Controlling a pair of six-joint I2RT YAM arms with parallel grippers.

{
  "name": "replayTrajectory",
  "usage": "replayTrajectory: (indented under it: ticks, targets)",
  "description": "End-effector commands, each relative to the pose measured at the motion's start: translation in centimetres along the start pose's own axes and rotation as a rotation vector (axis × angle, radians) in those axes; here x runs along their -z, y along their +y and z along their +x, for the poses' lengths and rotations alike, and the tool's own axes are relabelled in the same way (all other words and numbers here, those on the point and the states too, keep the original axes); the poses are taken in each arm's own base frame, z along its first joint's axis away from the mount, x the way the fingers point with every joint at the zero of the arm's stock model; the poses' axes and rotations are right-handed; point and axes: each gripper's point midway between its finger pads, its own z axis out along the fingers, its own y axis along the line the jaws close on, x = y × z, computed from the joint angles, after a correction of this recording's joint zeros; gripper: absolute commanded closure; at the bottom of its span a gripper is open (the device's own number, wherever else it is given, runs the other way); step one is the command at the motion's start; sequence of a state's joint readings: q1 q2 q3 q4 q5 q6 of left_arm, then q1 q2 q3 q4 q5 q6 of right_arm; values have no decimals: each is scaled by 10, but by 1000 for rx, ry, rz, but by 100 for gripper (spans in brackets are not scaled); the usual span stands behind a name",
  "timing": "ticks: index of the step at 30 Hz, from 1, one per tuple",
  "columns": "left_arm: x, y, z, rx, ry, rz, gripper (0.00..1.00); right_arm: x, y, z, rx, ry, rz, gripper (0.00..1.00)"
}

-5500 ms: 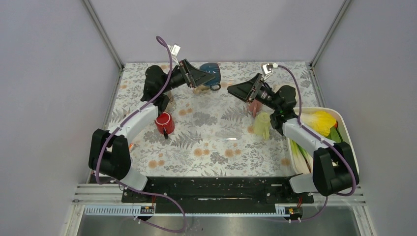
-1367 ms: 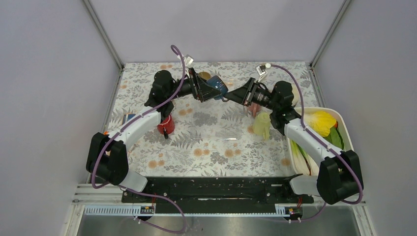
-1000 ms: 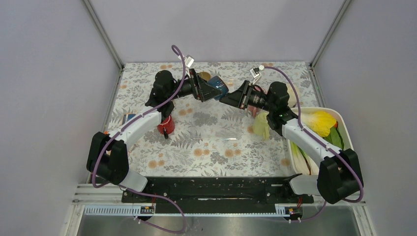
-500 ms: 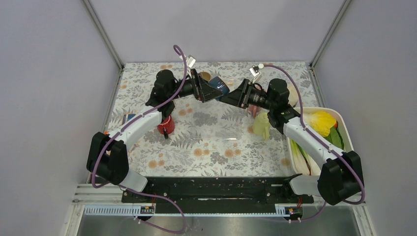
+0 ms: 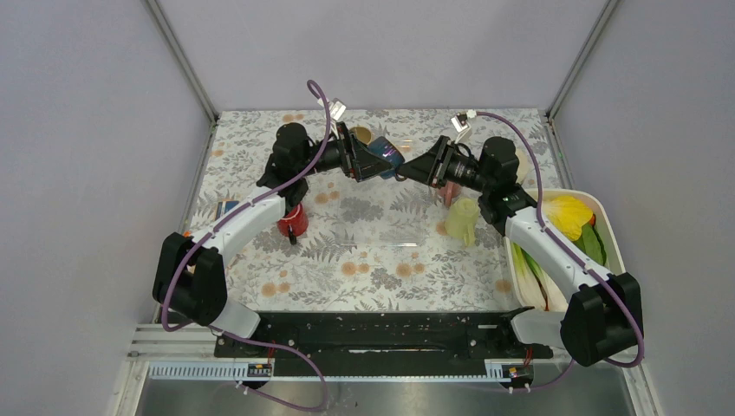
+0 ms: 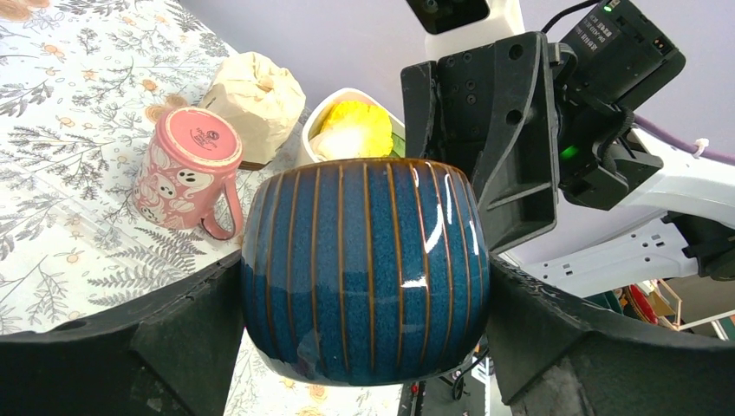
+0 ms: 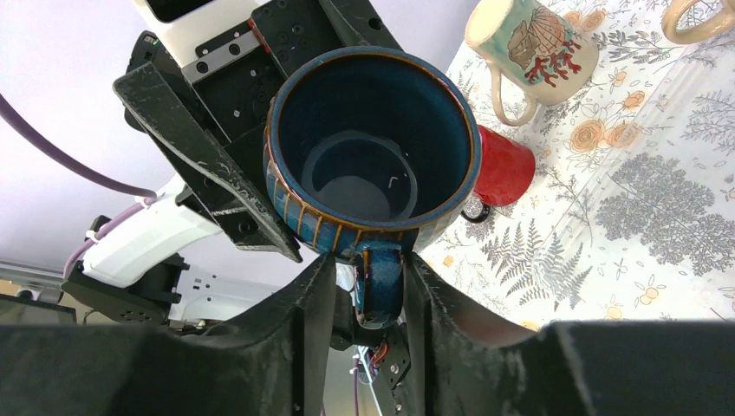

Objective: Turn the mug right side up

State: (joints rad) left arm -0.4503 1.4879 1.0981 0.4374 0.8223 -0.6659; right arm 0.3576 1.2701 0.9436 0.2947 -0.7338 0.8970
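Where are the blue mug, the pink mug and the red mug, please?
blue mug [image 6: 364,269]: left wrist view, on its ribbed side.
pink mug [image 6: 178,186]: left wrist view, on its side wall.
red mug [image 7: 507,165]: right wrist view, on its side.

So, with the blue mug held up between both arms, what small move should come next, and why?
Probably close the right claw firmly on the handle. The left claw grips the blue mug by its body, in the air, and the handle sits between the right claw's fingers, but I cannot tell whether they pinch it.
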Motion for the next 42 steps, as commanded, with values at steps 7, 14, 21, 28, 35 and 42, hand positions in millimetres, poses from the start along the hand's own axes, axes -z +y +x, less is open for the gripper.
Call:
replayTrajectory:
  ticks: [7, 14, 21, 28, 35, 42]
  targets:
    - [-1, -37, -11, -84, 3, 113, 100, 1, 24, -35, 78, -132, -43, 82]
    - [-3, -39, -10, -85, 7, 117, 94, 0, 25, -37, 128, -145, -28, 100]
    - [-3, -41, -11, -78, 5, 117, 28, -2, 28, -42, 212, -145, -20, 100]
    - [-2, -39, -13, -75, 6, 101, 1, 1, 49, -50, 254, -177, -92, 100]
    - [-2, -33, -19, -66, -3, 66, 1, 6, 59, -50, 265, -176, -112, 100]
    - [5, -30, -41, -40, -53, 62, 1, 10, 60, -47, 295, -167, -96, 100]
